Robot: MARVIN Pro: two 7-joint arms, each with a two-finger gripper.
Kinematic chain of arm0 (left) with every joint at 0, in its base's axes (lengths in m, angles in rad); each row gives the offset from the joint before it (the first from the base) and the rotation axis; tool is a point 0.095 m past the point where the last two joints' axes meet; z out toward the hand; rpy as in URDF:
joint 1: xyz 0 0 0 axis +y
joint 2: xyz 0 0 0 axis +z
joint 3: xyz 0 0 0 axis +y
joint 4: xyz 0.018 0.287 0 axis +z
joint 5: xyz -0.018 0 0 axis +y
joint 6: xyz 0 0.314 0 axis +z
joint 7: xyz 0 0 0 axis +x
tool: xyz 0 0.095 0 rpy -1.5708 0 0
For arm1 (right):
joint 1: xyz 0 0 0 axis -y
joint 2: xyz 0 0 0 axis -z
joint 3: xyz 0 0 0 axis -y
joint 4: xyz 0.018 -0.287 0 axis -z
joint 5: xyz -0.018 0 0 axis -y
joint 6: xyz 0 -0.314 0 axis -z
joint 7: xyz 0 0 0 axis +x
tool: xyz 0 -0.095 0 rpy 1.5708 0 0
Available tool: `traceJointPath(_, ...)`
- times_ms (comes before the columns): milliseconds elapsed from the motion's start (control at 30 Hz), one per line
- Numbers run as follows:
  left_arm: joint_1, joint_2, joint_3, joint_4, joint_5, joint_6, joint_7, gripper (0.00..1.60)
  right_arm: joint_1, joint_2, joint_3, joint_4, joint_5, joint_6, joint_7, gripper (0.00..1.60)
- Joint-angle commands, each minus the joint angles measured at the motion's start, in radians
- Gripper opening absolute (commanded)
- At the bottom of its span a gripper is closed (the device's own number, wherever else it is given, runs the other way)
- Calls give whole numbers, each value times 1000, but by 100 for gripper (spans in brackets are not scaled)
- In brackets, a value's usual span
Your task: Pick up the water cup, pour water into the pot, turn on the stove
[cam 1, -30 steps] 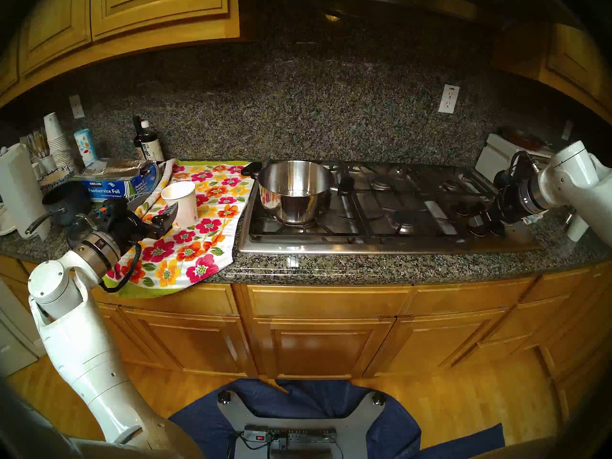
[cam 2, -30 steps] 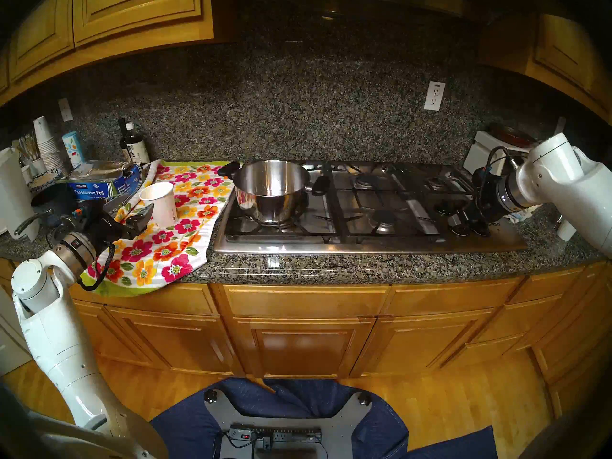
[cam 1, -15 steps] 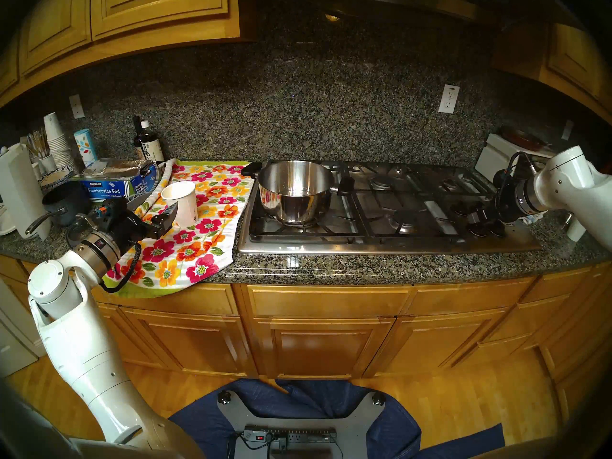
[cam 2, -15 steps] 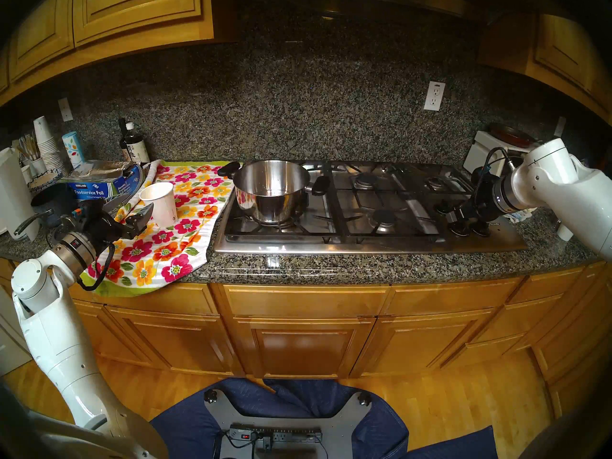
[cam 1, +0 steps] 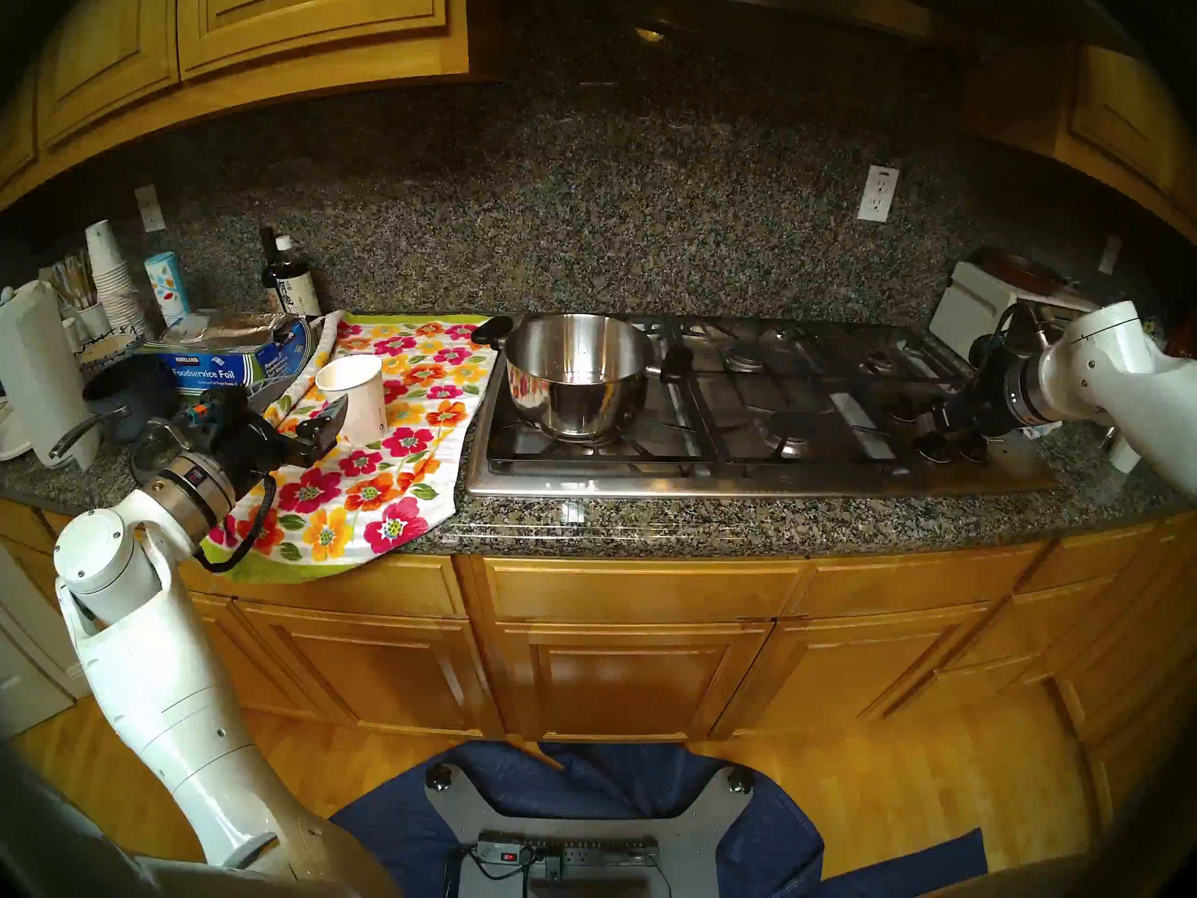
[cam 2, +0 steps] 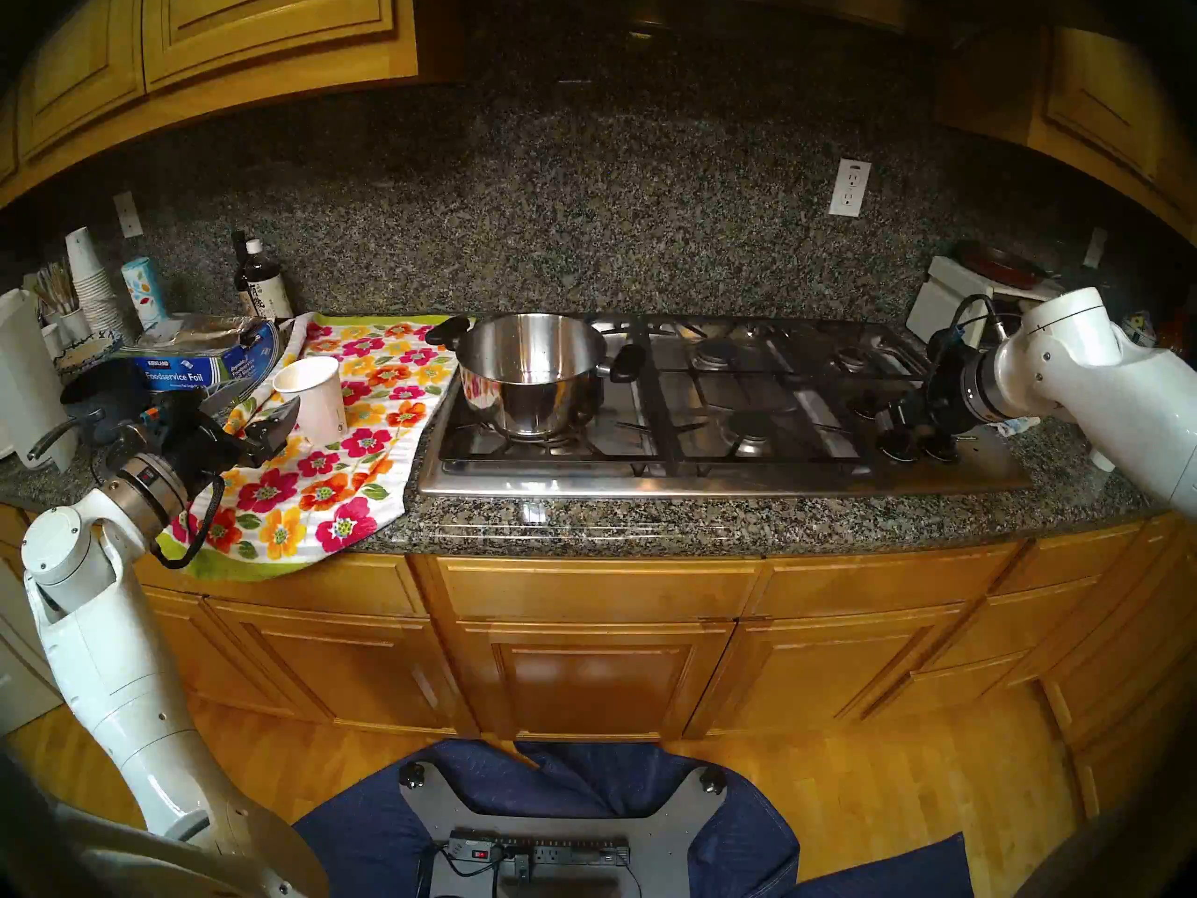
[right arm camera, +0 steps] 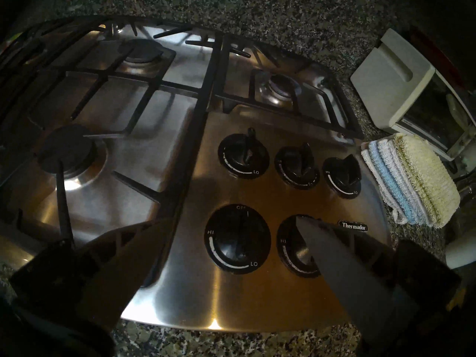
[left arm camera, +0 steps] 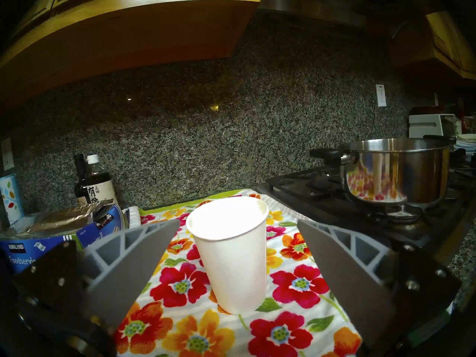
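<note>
Spanning the whole view, a speckled dark granite counter [cam 1: 745,521] with matching backsplash, wood cabinets above and below, wood floor. Far left: clutter against the wall – stack of white cups [cam 1: 110,274], leaf-print tube [cam 1: 167,287], dark bottles [cam 1: 291,281], blue foil box [cam 1: 227,362], dark blue saucepan [cam 1: 123,398]. Next, a floral towel [cam 1: 388,462] draped over the counter edge. The water cup [cam 1: 355,394] stands upright on the towel, empty-looking inside as far as the head view shows. The left gripper [left arm camera: 238,230] is level, jaws spread wide; the cup stands just ahead of the fingertips, not yet between them, nothing held.

Center: the stove [cam 1: 745,475], steel top, black grates. The pot [cam 1: 576,372] sits on the front-left burner, just beside the towel edge, black handles on both sides.

Right: the knobs [right arm camera: 238,239] cluster at the stove's right end. The right gripper [right arm camera: 231,245] tilts down over them, jaws wide apart, gripping nothing; the front-left knob shows between the fingers, its marker at OFF; one finger overlaps the front-right knob in the wrist view, contact can't be told. Far right: folded cloths [right arm camera: 409,181], white toaster oven [right arm camera: 412,96].
</note>
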Motion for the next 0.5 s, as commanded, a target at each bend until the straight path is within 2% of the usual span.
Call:
traceJointPath(0,-28,3,1,-27,-21,-3,-2,160,20,-1,10,-1,37,-55,-64,160)
traceJointPath(467,-28,3,1,-27,-21,-3,-1,160,28,-1,-25,-5,96,-111,-123,160)
